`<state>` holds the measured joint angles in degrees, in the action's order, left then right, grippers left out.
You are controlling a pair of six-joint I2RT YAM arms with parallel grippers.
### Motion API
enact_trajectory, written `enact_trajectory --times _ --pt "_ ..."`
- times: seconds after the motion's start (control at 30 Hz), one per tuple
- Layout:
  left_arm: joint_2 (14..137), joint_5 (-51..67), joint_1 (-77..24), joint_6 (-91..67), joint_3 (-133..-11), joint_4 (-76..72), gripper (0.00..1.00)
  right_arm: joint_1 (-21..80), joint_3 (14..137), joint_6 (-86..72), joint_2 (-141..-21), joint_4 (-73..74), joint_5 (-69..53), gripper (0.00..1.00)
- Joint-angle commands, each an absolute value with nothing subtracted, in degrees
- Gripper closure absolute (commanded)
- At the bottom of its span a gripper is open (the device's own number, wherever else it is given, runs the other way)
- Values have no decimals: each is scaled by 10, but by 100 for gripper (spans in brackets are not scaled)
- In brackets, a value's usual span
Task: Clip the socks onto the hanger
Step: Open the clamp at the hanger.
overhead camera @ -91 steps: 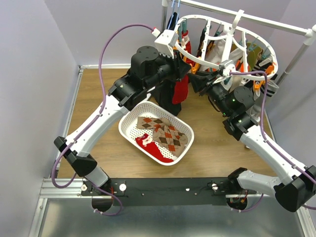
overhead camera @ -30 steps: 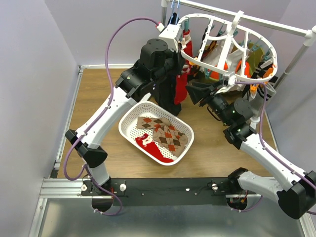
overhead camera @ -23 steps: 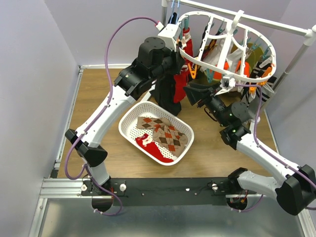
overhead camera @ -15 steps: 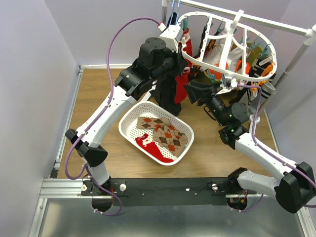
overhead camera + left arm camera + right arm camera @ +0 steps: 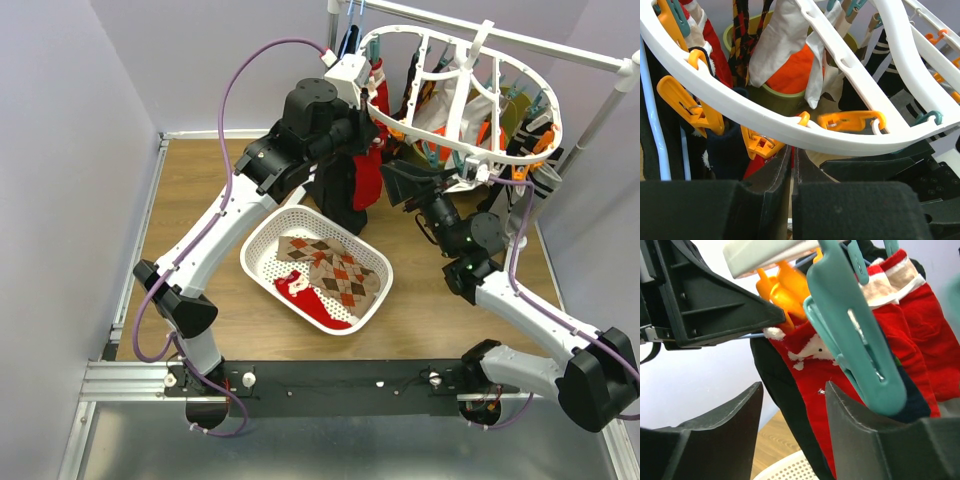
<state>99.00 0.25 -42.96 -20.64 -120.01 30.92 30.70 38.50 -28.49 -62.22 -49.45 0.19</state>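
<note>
The left gripper (image 5: 791,150) sits nearly closed beneath the rim of the hanger (image 5: 765,120), apparently pinching a red sock (image 5: 815,377); the right gripper (image 5: 792,387) gapes empty beside a teal clip (image 5: 860,350).

Pale lavender walls (image 5: 70,150) close the cell at 9, 12 and 3 o'clock. Wood-grain tabletop (image 5: 240,345) sits in the centre, with an aluminium rail (image 5: 140,235) along its 9 o'clock edge and a grey metal plate (image 5: 330,450) at 6. A white rail (image 5: 560,47) crosses at 1 o'clock. Lighting is even and diffuse.
</note>
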Motion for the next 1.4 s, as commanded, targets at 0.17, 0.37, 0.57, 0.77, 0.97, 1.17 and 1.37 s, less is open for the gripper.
enact_trajectory --times 0.17,0.37,0.57,0.77,0.97,1.17,1.37 --pt "985 4 -422 -207 -1210 301 86 307 390 -276 -632 -562 43 36" --pt "983 4 -420 -208 -1209 304 86 307 407 -275 -662 -588 33 30" --pt "981 4 -420 -207 -1207 304 86 307 425 -273 -681 -599 25 30" --pt "979 5 -420 -206 -1207 305 86 307 428 -265 -679 -590 76 29" --pt "978 5 -420 -204 -1207 307 86 307 435 -256 -683 -586 72 29" --pt "962 4 -419 -200 -1204 299 85 307 446 -258 -665 -512 47 29" --pt "905 32 -419 -186 -1143 240 75 307 451 -249 -600 -371 40 26"
